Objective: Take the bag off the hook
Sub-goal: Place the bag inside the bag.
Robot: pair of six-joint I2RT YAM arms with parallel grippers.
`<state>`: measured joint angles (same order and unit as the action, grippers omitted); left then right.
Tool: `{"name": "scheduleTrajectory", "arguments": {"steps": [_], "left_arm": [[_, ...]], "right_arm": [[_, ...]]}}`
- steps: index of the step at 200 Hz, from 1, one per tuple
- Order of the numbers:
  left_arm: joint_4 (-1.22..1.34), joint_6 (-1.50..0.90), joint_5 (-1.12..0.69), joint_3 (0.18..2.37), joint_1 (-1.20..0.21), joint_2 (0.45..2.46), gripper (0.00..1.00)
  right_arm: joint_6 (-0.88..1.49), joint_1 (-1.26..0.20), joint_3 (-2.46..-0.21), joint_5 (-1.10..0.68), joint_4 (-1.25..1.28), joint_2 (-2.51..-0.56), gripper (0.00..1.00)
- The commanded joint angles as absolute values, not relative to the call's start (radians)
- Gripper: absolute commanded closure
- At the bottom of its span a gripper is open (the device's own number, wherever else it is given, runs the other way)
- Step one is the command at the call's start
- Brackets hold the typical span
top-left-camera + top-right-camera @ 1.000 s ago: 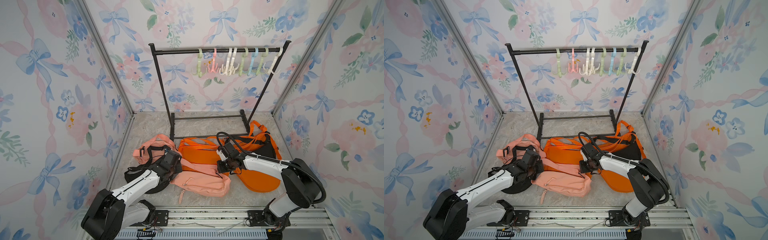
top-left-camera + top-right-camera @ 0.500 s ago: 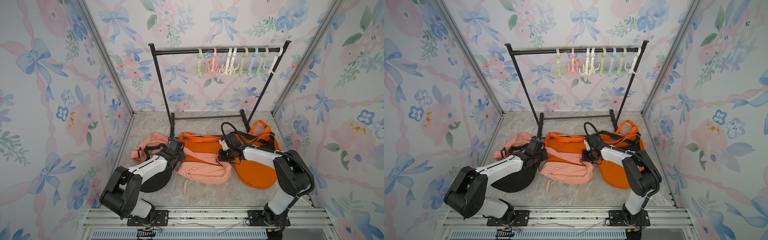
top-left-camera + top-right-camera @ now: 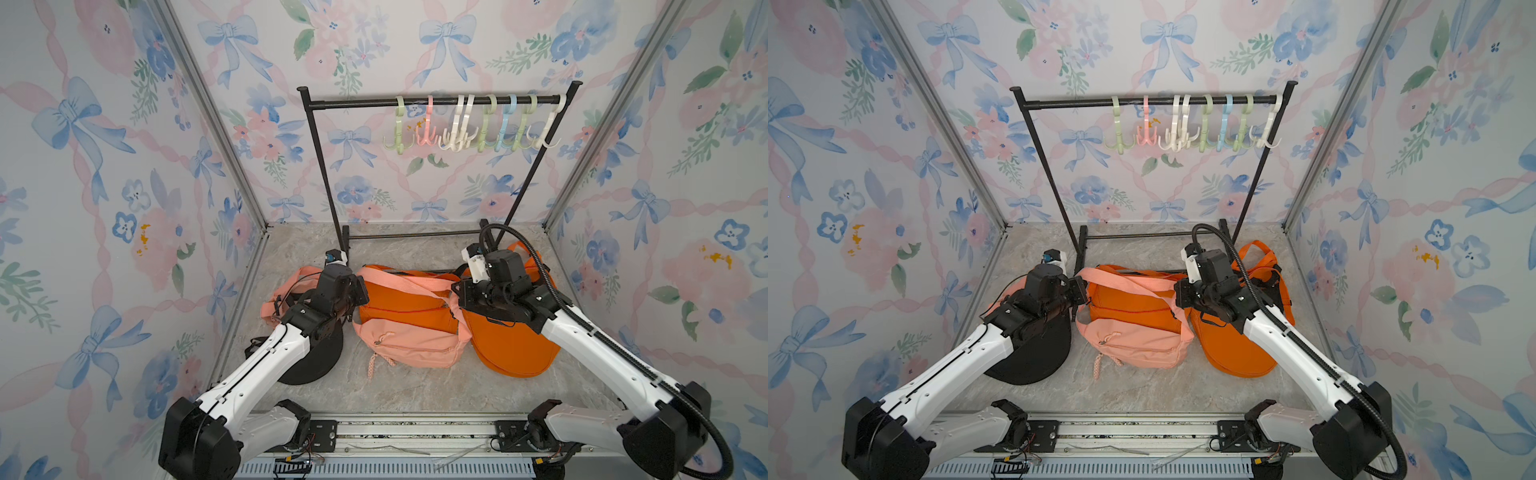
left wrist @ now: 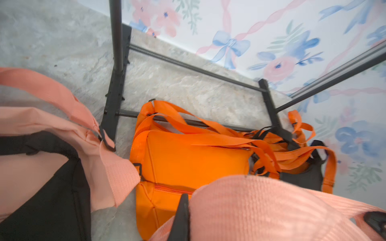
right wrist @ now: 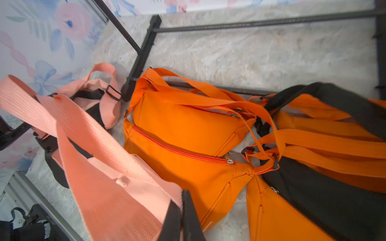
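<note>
The pink bag (image 3: 411, 345) (image 3: 1133, 340) hangs from my grippers, in front of an orange bag (image 3: 403, 307). Its pink strap (image 3: 399, 282) (image 5: 100, 150) stretches between my two grippers. My left gripper (image 3: 360, 296) (image 4: 188, 210) is shut on one end of the strap, which drapes over its fingers. At the other end my right gripper (image 3: 457, 291) (image 5: 182, 208) is shut on the strap's edge. Several pastel hooks (image 3: 478, 129) (image 3: 1196, 129) hang bare on the black rack's rail (image 3: 432, 102), high above the bags.
A second orange bag (image 3: 511, 349) with black trim lies under my right arm. A pink and black bag (image 3: 307, 357) lies under my left arm. The rack's base bars (image 3: 415, 237) cross the floor just behind the bags. Flowered walls close in on three sides.
Both grippers have moved away from the front rail toward the rack, still shut on the pink strap. The pink bag rose with them.
</note>
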<state>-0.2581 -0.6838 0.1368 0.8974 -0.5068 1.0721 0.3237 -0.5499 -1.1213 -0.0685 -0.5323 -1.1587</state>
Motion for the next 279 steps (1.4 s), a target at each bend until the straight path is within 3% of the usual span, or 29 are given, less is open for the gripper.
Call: {"name": "scheduleTrajectory", "arguments": {"steps": [1, 68, 94, 123, 158, 197, 219, 279], "left_arm": [[-0.409, -0.673, 0.343, 0.923, -0.516, 0.995, 1.00], [-0.504, -0.743, 0.461, 0.942, -0.710, 0.789, 1.00], [-0.524, -0.748, 0.534, 0.960, -0.781, 0.731, 1.00], [-0.548, -0.775, 0.597, 0.907, -0.787, 0.732, 1.00], [-0.544, -0.878, 0.627, 0.763, -0.761, 0.793, 1.00], [-0.471, -0.917, 0.546, 0.588, -0.573, 0.825, 1.00], [-0.376, -0.901, 0.470, 0.519, -0.496, 0.848, 1.00], [-0.304, -0.882, 0.473, 0.550, -0.467, 1.124, 1.00]], "right_arm": [[0.314, -0.582, -1.179, 0.201, -0.800, -1.032, 1.00], [0.498, -0.907, -1.299, 0.448, -1.023, -0.855, 1.00], [0.530, -0.963, -1.288, 0.516, -1.027, -0.815, 1.00], [0.563, -0.945, -1.164, 0.552, -0.961, -0.799, 1.00], [0.568, -0.846, -1.008, 0.467, -0.853, -0.854, 1.00], [0.618, -0.763, -0.773, 0.270, -0.590, -1.011, 1.00], [0.633, -0.761, -0.729, 0.282, -0.545, -1.112, 1.00], [0.540, -0.642, -0.670, 0.259, -0.396, -1.313, 1.00]]}}
